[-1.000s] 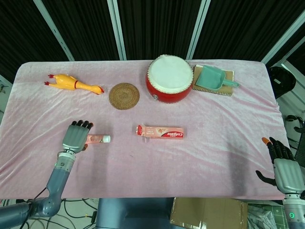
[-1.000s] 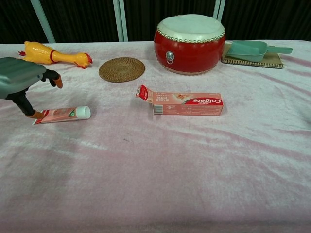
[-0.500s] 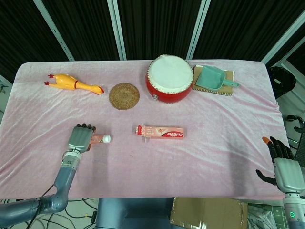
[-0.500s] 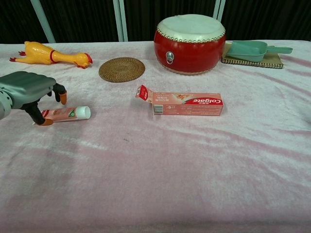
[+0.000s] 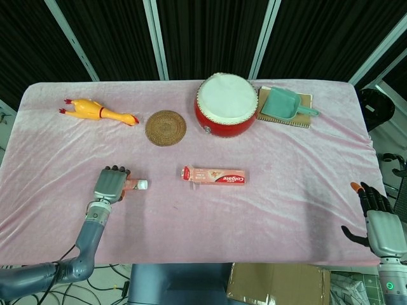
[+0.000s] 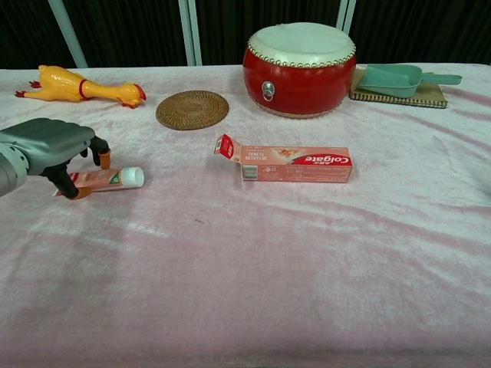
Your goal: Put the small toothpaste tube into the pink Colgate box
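Note:
The small pink toothpaste tube (image 6: 107, 179) lies on the pink cloth at the left, its white cap pointing right. My left hand (image 6: 54, 149) is curled over the tube's tail, thumb in front and fingers behind, pinching it while it lies on the cloth. In the head view the left hand (image 5: 111, 184) covers the tube's (image 5: 135, 185) left end. The pink Colgate box (image 6: 295, 164) lies flat at mid-table, its left end flap (image 6: 226, 146) open toward the tube. My right hand (image 5: 376, 219) hangs open off the table's right front corner, far from both.
A red drum (image 5: 226, 105) stands at the back centre. A woven coaster (image 5: 165, 127) and a yellow rubber chicken (image 5: 98, 111) lie to its left. A teal scoop (image 5: 283, 103) rests on a mat at the back right.
My left hand has shifted right over the tube's tail and its thumb and fingers have closed in on it. The tube has barely moved. The right hand has not moved.

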Motion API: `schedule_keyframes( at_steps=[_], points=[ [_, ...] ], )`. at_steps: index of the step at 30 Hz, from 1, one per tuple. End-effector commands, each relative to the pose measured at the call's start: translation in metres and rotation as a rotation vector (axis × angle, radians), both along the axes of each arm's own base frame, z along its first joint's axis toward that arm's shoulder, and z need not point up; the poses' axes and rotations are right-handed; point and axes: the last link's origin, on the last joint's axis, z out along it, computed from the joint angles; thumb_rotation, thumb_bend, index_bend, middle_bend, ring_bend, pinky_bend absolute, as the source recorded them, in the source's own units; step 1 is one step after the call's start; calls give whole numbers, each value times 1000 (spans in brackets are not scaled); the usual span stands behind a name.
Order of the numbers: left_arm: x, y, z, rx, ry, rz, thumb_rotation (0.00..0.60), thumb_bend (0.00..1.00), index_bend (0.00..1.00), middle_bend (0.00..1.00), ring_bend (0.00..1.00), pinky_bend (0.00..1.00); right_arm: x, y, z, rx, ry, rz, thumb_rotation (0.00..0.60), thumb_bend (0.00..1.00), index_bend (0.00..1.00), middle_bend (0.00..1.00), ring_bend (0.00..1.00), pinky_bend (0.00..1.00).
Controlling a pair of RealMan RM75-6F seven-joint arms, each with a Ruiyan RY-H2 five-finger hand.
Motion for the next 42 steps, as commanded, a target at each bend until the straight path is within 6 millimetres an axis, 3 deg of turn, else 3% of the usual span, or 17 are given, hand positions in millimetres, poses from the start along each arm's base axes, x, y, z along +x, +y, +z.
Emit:
schedule_keyframes(
  at_steps=[1, 12, 20, 28, 37, 42],
  points=[
    [-1, 1, -2, -1, -3, 9, 600, 349, 407, 328, 262, 341, 0, 0, 0, -1, -3, -1, 600, 174, 0, 0, 0, 84],
    [5, 1, -4, -8, 18, -49, 600, 419, 487, 419, 330, 410, 2, 1, -1, 4, -12, -1, 600, 175, 0, 0, 0, 84],
    [29, 14, 17, 24, 42, -196, 600, 419, 490, 420, 331, 411, 17, -11, -4, 16, -21, 44, 600, 175, 0, 0, 0, 85],
    [67, 27, 51, 63, 44, -339, 600, 420, 497, 429, 339, 420, 57, -56, -15, 34, -35, 142, 600, 195, 1, 9, 0, 89],
    [99, 35, 90, 114, 42, -412, 600, 419, 497, 428, 339, 420, 97, -123, -34, 104, 6, 188, 600, 209, 124, 157, 104, 186],
    [109, 36, 104, 133, 28, -415, 600, 420, 497, 428, 339, 420, 113, -135, -57, 180, 24, 195, 600, 210, 129, 145, 106, 187]
  ],
)
